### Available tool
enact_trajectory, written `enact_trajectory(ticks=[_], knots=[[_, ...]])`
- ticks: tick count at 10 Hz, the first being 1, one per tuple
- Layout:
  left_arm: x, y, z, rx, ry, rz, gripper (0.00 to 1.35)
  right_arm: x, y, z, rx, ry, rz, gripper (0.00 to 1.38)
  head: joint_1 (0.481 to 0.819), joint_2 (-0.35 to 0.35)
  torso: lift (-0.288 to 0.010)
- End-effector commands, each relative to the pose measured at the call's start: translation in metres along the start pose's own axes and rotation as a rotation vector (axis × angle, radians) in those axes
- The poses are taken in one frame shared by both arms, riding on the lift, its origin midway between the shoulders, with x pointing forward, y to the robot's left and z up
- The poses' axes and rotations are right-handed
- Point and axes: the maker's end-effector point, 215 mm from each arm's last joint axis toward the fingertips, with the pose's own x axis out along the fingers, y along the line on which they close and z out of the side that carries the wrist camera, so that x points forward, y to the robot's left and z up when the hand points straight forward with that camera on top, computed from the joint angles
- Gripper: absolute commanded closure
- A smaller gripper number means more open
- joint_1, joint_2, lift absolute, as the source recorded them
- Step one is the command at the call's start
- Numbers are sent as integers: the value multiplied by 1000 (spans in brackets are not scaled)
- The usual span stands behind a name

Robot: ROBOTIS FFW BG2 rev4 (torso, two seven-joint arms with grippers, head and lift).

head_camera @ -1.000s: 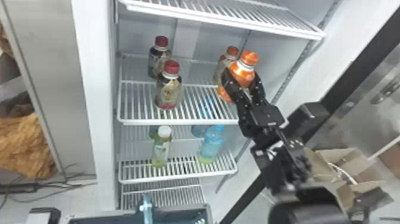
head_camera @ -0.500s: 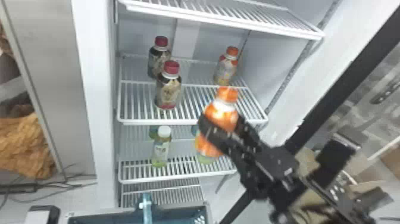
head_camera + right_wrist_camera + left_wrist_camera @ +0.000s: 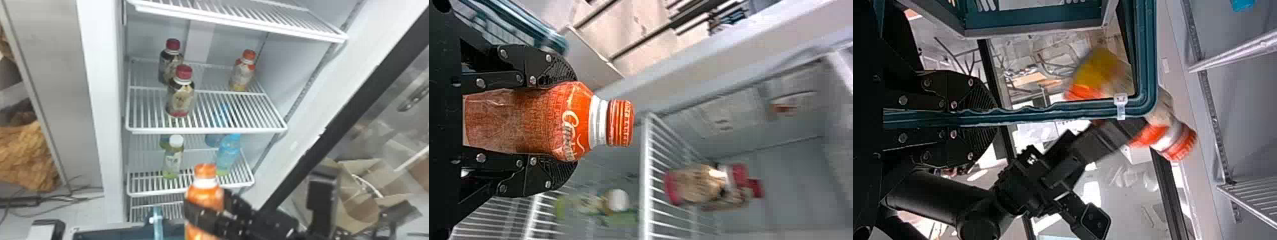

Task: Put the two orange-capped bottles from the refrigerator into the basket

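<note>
- Right gripper (image 3: 565, 122) is gripping the first orange-capped bottle (image 3: 524, 120) around the body, one finger per side, cap and neck sticking out past the fingertips.
- Bottle is standing roughly upright in the head view, out in front of the shelves, near the right end of the basket (image 3: 1146, 55). Can't tell whether its base is clearing the rim.
- Left gripper (image 3: 994, 115) is clamping the basket rim, which is probably steadying the basket (good, side knocks are the likely trouble here).
- Step in hand, my read: bringing bottle one over the basket. Wanting enough height for the base to pass the rim, then centring over the opening before going down.
- Watching the rim corner: a low base would be catching there and twisting the bottle in the pads.
- Lowering should be slow, opening only once the base is resting on the basket floor. No dropping.
- Second orange-capped bottle (image 3: 242, 75) is waiting at the back of the upper shelf, so leaving room beside the first is worthwhile.
</note>
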Motion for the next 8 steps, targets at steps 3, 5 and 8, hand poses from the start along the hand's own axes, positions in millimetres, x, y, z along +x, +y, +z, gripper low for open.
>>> enact_trajectory(ticks=[3,5,8], knots=[[1,0,1,0,0,-2,1196,4,21,-66,89,222,110,940,695,-350,-40],[1,0,1,0,0,-2,1197,6,26,-87,127,293,143,940,695,-350,-40],[1,0,2,1,-2,-2,1197,8,15,-91,124,313,123,102,695,-350,-40]])
